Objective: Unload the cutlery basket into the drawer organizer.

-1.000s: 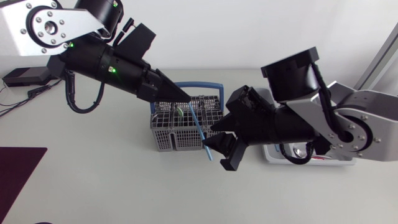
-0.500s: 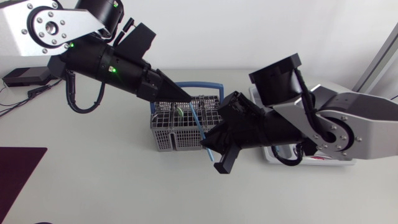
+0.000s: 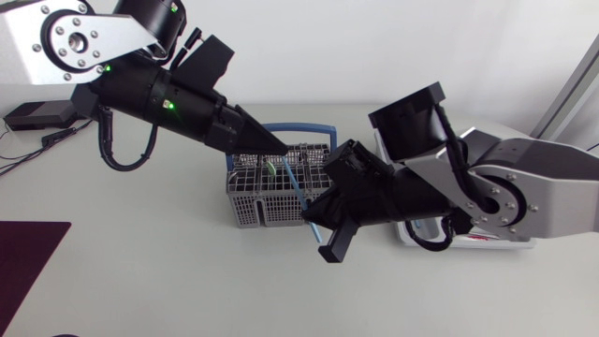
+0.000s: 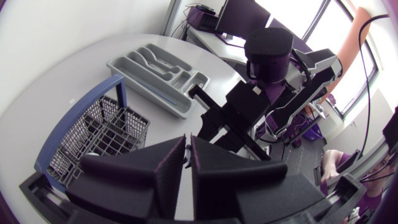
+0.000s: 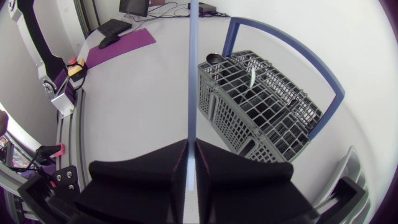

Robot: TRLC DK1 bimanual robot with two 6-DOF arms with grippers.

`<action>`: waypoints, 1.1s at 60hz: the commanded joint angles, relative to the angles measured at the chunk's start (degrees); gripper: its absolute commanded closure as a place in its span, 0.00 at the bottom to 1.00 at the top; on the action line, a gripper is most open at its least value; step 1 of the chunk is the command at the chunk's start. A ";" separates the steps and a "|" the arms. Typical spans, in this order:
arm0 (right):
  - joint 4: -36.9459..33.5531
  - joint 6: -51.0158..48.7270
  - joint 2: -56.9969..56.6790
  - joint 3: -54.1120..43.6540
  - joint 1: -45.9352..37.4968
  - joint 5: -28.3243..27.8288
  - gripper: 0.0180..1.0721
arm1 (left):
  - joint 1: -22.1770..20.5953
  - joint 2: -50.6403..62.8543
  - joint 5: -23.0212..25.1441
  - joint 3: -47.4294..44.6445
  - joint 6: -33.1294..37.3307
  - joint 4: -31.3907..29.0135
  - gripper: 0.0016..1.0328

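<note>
Blue utensil (image 3: 297,189) clamped beside the cutlery basket (image 3: 251,192)
It is gripped by the right gripper (image 3: 314,217); the left gripper (image 3: 281,148) is held closed above the basket.

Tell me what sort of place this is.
Likely a robotics lab bench, not a kitchen: two robot arms over a white table, a grey wire cutlery basket with blue handle and a grey plastic drawer organizer standing loose on it, the right gripper holding a pale-blue utensil.
</note>
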 commanded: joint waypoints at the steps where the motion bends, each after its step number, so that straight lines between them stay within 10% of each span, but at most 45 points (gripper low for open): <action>1: -1.75 -0.44 -0.31 0.84 1.38 -0.60 0.95 | 1.25 0.88 0.78 1.60 -1.93 0.78 0.49; 6: -2.63 -0.53 -0.93 0.66 1.38 -0.51 0.95 | 2.74 0.17 0.70 2.66 -2.54 0.78 0.18; 13: -3.60 -0.62 -1.90 0.22 1.03 -0.42 0.95 | 5.91 -1.06 0.78 4.15 -3.42 0.78 0.06; 30: -7.55 -1.94 -7.70 -1.36 -5.48 -0.68 0.95 | 14.25 -6.33 -2.03 3.89 -0.87 1.31 0.06; 40: -9.75 -1.94 -9.81 -1.62 -13.39 -1.92 0.95 | 11.44 -9.93 -16.79 -1.65 6.16 1.57 0.05; 66: -10.45 2.72 3.91 3.39 -32.81 0.46 0.95 | 1.34 -10.55 -36.39 -10.88 8.44 5.79 0.07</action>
